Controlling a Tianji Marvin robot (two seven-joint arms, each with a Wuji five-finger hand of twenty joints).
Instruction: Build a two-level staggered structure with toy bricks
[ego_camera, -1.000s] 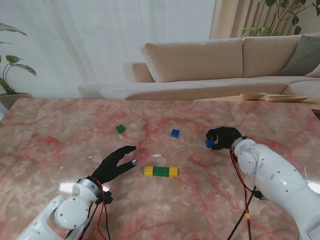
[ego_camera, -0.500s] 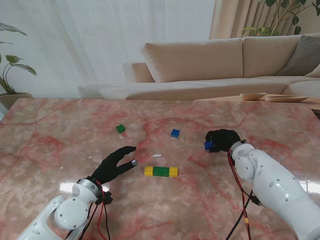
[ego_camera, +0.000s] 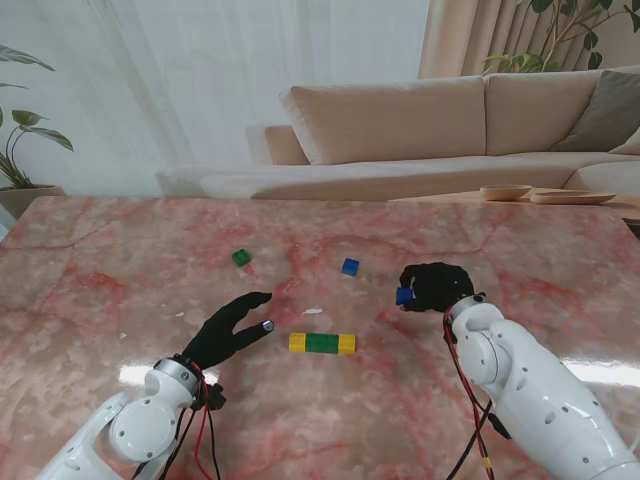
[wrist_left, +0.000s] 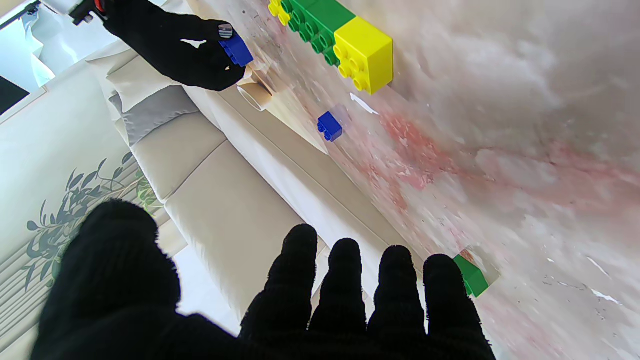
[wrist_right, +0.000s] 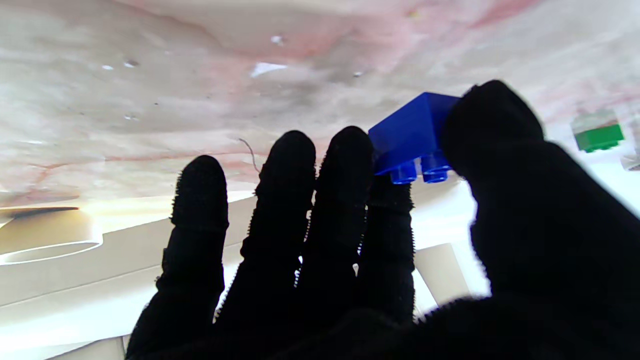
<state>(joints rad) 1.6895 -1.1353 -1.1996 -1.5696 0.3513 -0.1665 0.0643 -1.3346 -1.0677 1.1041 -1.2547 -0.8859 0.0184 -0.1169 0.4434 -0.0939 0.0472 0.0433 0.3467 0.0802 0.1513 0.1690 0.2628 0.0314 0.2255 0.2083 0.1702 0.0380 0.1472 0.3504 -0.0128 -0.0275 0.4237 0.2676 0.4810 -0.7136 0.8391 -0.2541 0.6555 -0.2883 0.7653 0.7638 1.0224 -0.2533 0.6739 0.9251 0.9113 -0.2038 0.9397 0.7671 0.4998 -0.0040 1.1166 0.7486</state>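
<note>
A yellow-green-yellow brick row (ego_camera: 322, 343) (wrist_left: 332, 37) lies flat near the table's middle. My right hand (ego_camera: 436, 287) (wrist_left: 175, 47) (wrist_right: 380, 250) hovers to the right of it, shut on a small blue brick (ego_camera: 405, 296) (wrist_left: 235, 49) (wrist_right: 412, 136) pinched between thumb and fingers. My left hand (ego_camera: 228, 331) (wrist_left: 280, 300) hovers open above the table just left of the row, fingers spread. A second blue brick (ego_camera: 350, 266) (wrist_left: 329, 126) and a green brick (ego_camera: 241, 258) (wrist_left: 471, 276) (wrist_right: 598, 136) lie loose farther from me.
A beige sofa (ego_camera: 400, 130) stands beyond the table's far edge. Shallow wooden bowls (ego_camera: 545, 193) sit on a side table at the far right. A potted plant (ego_camera: 20, 150) is at the far left. The marble table top (ego_camera: 120, 260) spreads wide around the bricks.
My right hand has carried the blue brick leftward and a little nearer to me, toward the brick row. The left hand and the loose bricks have stayed put.
</note>
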